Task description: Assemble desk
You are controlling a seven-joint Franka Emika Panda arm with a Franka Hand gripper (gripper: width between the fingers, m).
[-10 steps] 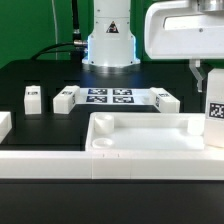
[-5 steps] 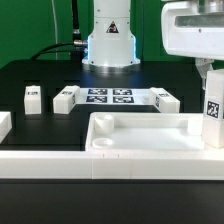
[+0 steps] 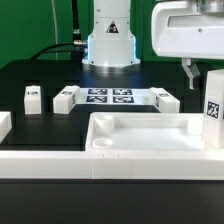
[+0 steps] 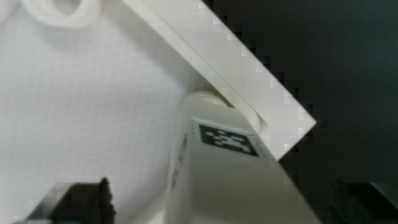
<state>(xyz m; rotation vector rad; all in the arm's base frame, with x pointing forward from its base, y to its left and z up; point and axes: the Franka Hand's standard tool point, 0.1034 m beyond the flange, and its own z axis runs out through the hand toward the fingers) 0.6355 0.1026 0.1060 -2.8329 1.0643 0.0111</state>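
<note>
We find the gripper spread wide over the upright leg, its dark fingers standing clear of the leg on both sides, so it has hold of nothing. The upright leg stands at the corner of the tabletop on the exterior view's right (a tag on it faces that camera), and the tabletop lies just behind the long white rail in front. Farther back on the black table we count three loose legs: the outer leg and the inner leg to the exterior view's left of the marker board, and the lone leg just to its right.
</note>
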